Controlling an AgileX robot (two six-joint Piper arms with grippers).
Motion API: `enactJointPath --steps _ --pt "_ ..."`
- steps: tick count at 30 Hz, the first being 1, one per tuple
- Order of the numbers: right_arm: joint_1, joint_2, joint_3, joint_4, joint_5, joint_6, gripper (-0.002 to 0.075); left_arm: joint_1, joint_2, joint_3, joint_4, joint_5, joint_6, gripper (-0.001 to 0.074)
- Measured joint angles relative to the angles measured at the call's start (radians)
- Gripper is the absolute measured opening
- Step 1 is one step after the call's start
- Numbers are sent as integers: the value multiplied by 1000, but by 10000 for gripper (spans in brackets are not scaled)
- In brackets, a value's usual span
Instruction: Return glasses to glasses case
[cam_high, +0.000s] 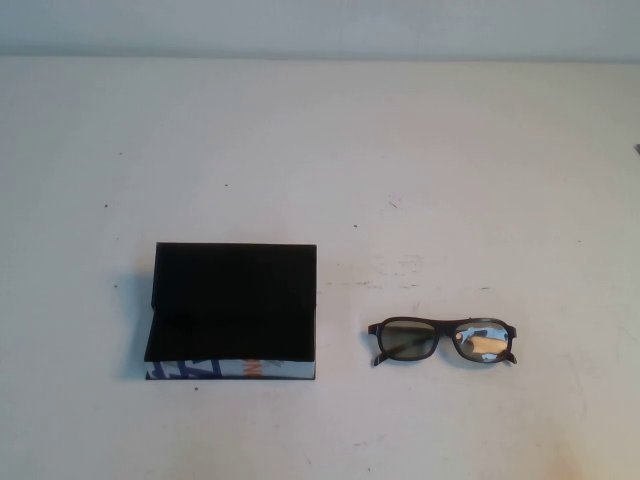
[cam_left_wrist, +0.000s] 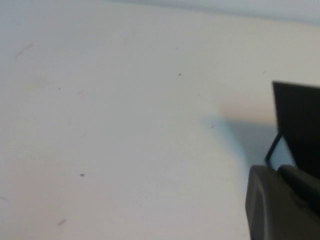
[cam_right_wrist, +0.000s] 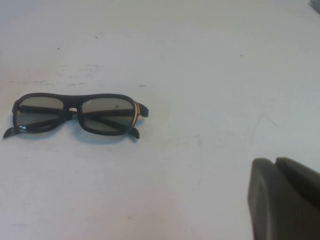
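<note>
R tool (cam_right_wrist: 285, 200) pressed together nr glasses (cam_right_wrist: 75, 114); L tool (cam_left_wrist: 282, 205) by case (cam_left_wrist: 300, 125), state unclear.

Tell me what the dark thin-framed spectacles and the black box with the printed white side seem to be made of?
Dark thin-framed spectacles: probably plastic, a smooth frame with glossy, reflective lenses. Black box with the printed white side: likely matte card; its flat flap lid stands open.

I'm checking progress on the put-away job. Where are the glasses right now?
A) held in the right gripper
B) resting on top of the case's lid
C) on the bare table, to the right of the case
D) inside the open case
C: the glasses lie flat on the table, apart from and right of the glasses case; the right gripper, shut and empty, sits short of them.
</note>
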Motion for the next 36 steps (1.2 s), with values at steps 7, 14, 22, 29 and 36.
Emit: enactJointPath --steps 7,14,22,29,36 --pt "0 0 0 0 0 0 -13 0 0 0 -168 -174 -220 -2" --pt "0 0 0 0 0 0 -13 0 0 0 -182 -255 -264 -2" --pt "0 0 0 0 0 0 -13 -108 149 -221 -192 -28 -219 -2" --pt "0 0 0 0 0 0 -13 -266 450 -526 -194 154 -17 -2" --pt "0 0 0 0 0 0 -13 -301 557 -601 -194 145 78 -2"
